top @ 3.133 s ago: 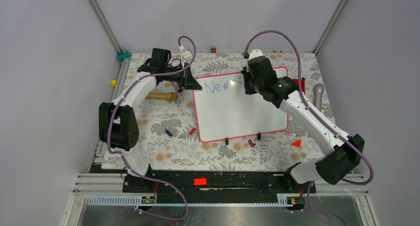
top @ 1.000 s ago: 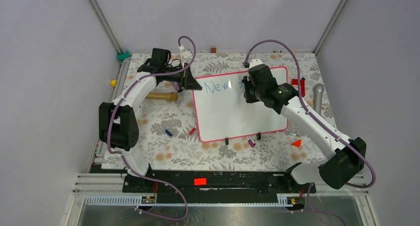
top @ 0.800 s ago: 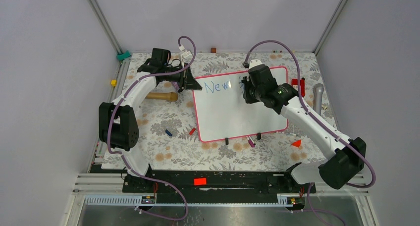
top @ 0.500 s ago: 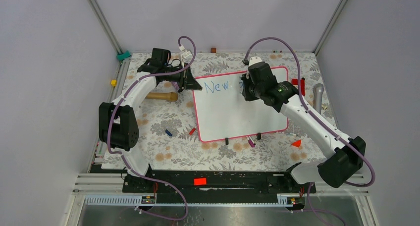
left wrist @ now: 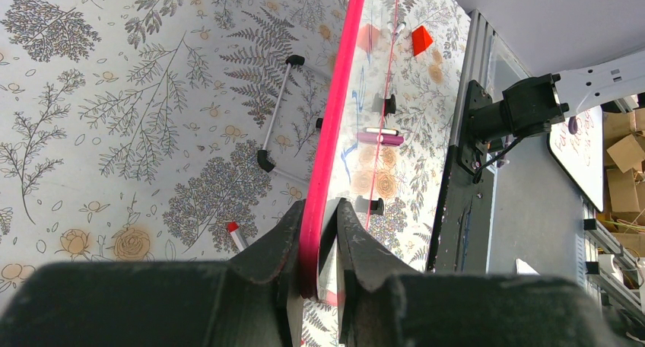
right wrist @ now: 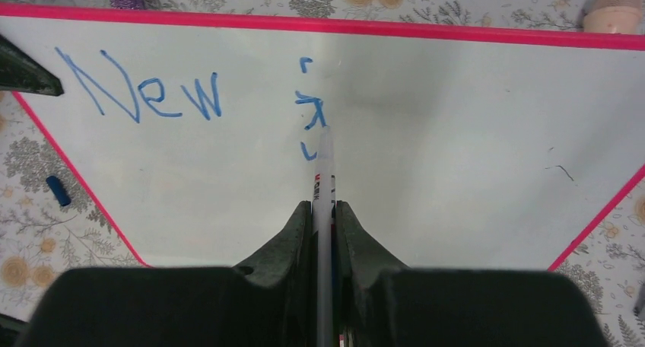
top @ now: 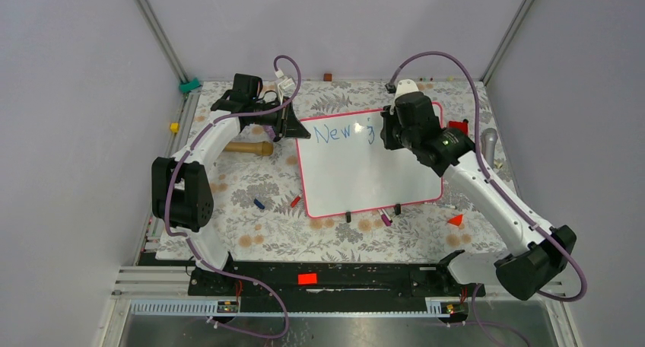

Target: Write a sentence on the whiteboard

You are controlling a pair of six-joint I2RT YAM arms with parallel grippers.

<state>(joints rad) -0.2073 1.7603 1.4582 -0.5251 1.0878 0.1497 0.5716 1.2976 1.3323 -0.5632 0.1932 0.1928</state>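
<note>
right tool (right wrist: 323, 207) grips a marker (right wrist: 325, 164), its tip hiding the sentence (right wrist: 163, 102) end.

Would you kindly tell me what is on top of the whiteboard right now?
On the whiteboard: blue writing, "New" plus a few started strokes. The right tool holds a marker, tip at those strokes. Any ink beneath the marker and the tool is covered.

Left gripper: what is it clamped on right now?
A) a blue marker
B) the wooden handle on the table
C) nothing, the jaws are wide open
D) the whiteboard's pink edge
D: in the left wrist view the left gripper pinches the pink frame of the whiteboard between its jaws, while the marker sits in the right gripper.
</note>
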